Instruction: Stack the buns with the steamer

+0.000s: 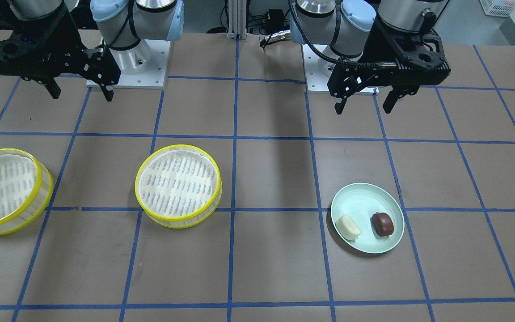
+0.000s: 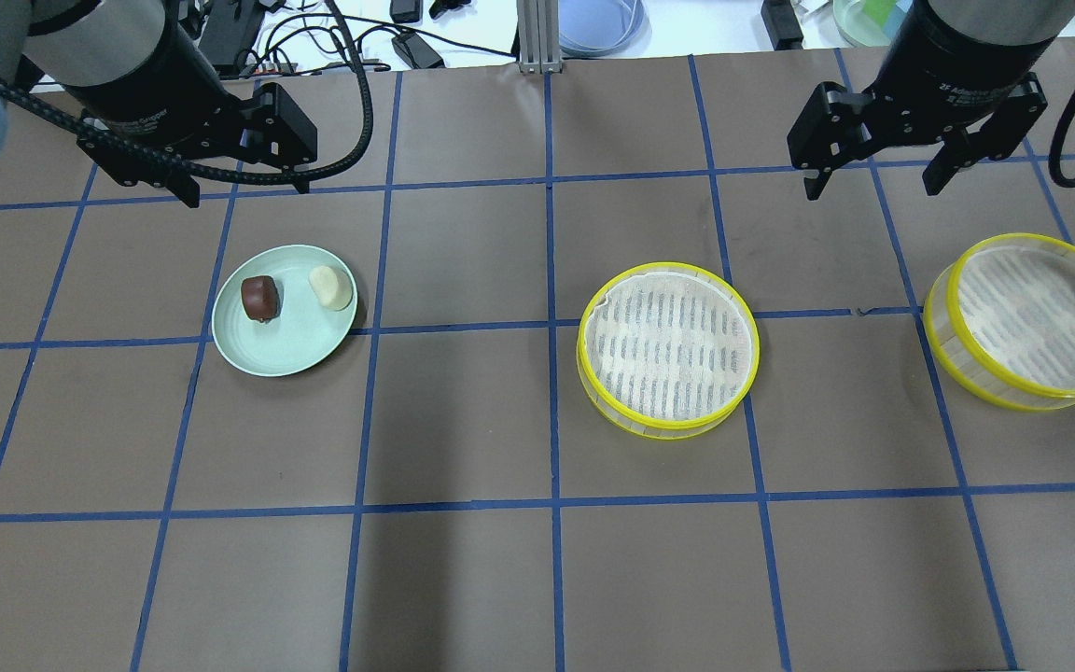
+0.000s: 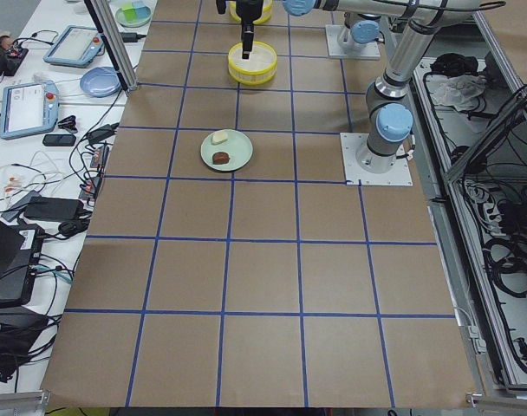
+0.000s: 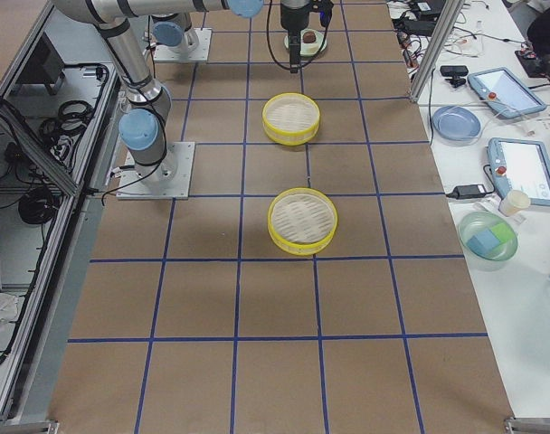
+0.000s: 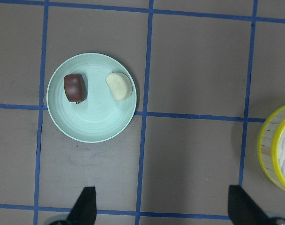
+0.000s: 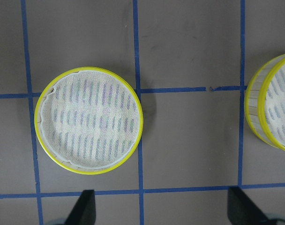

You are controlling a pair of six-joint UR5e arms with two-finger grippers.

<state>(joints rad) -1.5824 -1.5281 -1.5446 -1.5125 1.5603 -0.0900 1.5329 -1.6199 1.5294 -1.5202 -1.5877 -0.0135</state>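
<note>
A cream-white bun (image 2: 331, 287) and a dark reddish-brown bun (image 2: 259, 298) lie side by side on a pale green plate (image 2: 286, 343). The left wrist view shows the cream bun (image 5: 119, 86), the brown bun (image 5: 75, 87) and the plate (image 5: 91, 124). Two yellow-rimmed steamer trays stand apart and empty, one mid-table (image 2: 668, 347) and one at the right (image 2: 1030, 319). My left gripper (image 2: 246, 191) is open and empty, high beyond the plate. My right gripper (image 2: 873, 189) is open and empty, high between the two trays.
The table is brown paper with a blue tape grid (image 2: 551, 327). Cables, tablets and dishes lie on the white bench past the far edge (image 2: 593, 23). The two arm bases (image 1: 128, 67) stand at the robot's side.
</note>
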